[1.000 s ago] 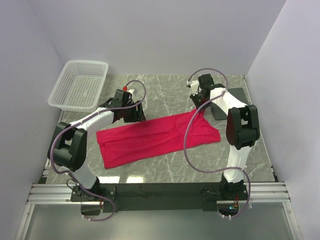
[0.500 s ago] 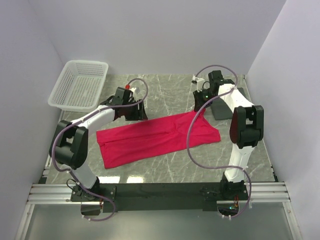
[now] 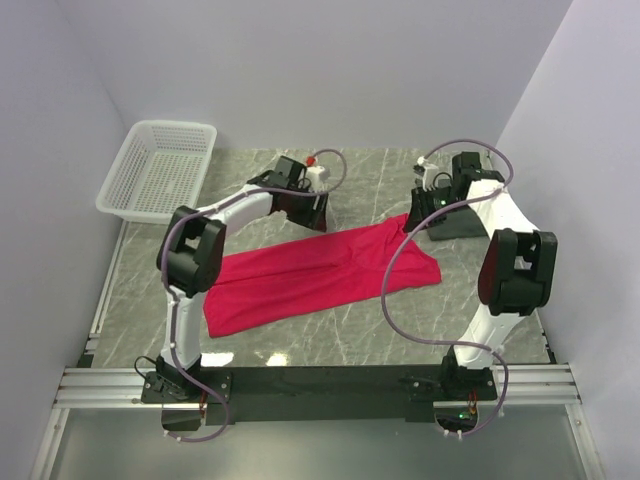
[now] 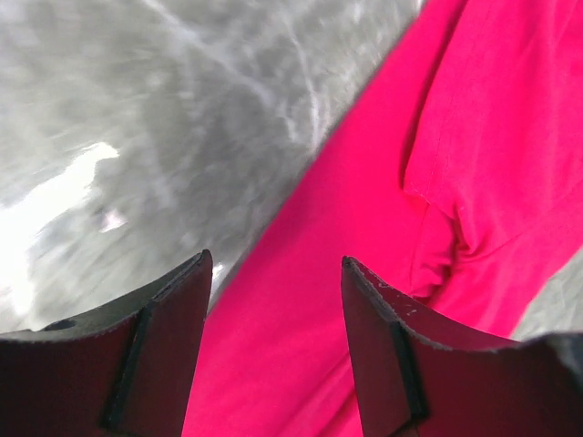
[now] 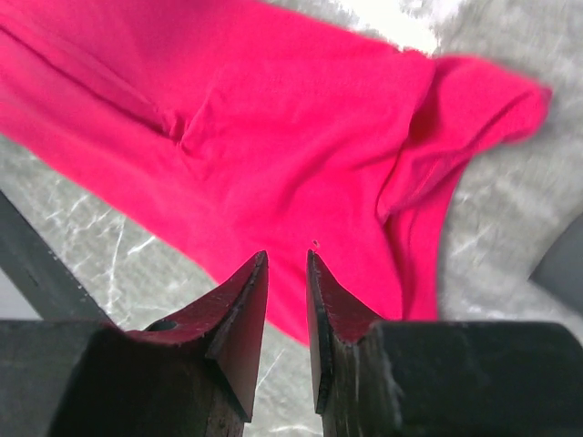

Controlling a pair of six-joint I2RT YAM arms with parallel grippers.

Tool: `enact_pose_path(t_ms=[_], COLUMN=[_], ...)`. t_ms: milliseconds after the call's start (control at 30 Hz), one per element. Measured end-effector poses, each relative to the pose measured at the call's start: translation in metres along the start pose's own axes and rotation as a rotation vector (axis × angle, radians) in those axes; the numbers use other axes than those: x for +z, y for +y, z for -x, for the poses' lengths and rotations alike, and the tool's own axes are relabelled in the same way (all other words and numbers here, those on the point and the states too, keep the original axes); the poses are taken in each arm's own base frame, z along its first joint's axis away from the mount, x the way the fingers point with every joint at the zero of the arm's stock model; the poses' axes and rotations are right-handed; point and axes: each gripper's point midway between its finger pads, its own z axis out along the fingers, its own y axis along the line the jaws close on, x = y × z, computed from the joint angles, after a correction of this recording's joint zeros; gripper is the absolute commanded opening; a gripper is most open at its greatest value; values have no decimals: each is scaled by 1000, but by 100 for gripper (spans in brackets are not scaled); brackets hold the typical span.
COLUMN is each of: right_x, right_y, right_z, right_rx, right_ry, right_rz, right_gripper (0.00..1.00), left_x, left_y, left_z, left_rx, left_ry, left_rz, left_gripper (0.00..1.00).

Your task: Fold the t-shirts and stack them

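- One t-shirt [image 3: 320, 270], crimson, folded into a long strip, flat on the marble table [image 3: 350, 345].
- Long axis: side to side, slightly slanted. The broad end with a sleeve lies just below the right gripper [image 5: 287, 259]. The far long edge passes beneath the left gripper [image 4: 275, 264]. The narrow end lies well apart from both pairs of fingers, toward the left arm's base.
- Left fingers: set wide, nothing between them. Below the gap the shirt's edge crosses slantwise, with bare marble beyond the left finger and cloth beyond the right one.
- Right fingers: a narrow slit between them, nothing gripped. Red cloth spreads out ahead of both tips.
- Top view only: the whole strip and its direction. It also shows one white mesh basket [image 3: 170, 128] well off to the left fingers' outer side, and one dark slab [image 3: 470, 226] just beside the right gripper.
- Left wrist view only: a seam and a soft fold in the cloth close by the right finger.
- Right wrist view only: the sleeve, turned out ahead and to the right of the tips, and a crease line ahead to the left.
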Motion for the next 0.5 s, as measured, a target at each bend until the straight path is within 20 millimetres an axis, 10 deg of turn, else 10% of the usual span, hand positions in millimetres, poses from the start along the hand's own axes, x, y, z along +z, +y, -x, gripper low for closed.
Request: enact_pose_path(t_ms=[500], right_x=[-10], right_y=[-5], right_z=[-17], right_rx=[67], right_ry=[-33], right_rz=[5], right_gripper=[32], left_x=[49], left_y=[-21], left_z=[-18], left_rx=[134], left_ry=[120], left_rz=[-57], left_gripper=[48])
